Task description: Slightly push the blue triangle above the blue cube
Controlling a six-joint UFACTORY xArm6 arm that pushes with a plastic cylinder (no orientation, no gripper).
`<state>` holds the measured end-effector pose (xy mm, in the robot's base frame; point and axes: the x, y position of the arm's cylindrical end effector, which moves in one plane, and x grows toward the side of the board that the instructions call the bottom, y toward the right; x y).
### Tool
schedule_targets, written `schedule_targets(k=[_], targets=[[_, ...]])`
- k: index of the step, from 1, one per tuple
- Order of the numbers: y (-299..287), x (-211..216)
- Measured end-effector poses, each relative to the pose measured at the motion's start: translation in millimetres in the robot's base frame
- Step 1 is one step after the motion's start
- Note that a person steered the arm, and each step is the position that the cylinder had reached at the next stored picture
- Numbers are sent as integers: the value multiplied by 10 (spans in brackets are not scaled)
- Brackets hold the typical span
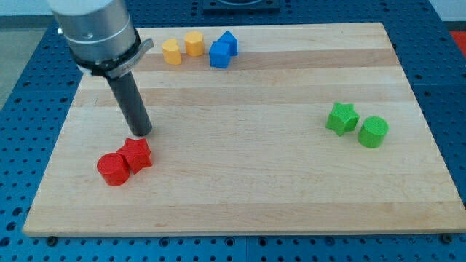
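Camera view: blue triangle (229,42) touching blue cube (219,55); my tip (141,133) far off, just above red star (137,153).

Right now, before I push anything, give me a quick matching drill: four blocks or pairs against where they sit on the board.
Things:
1. red blocks
2. green blocks
3. yellow blocks
4. blue triangle

Places:
A. the view's right
B. touching the blue cube, at the view's top
C. just below my tip, the view's lower left
D. left of the blue pair, at the view's top

Pairs: 1-C, 2-A, 3-D, 4-B
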<state>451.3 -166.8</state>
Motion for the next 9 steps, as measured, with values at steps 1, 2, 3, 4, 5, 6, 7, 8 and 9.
schedule_targets(k=[1,2,3,4,5,6,7,8,9], targets=[[-29,-217],[-59,-357],[-66,-425],[-75,-478],[-91,-514],[-91,-522],[-103,-522],[-157,-522],[-165,-522]])
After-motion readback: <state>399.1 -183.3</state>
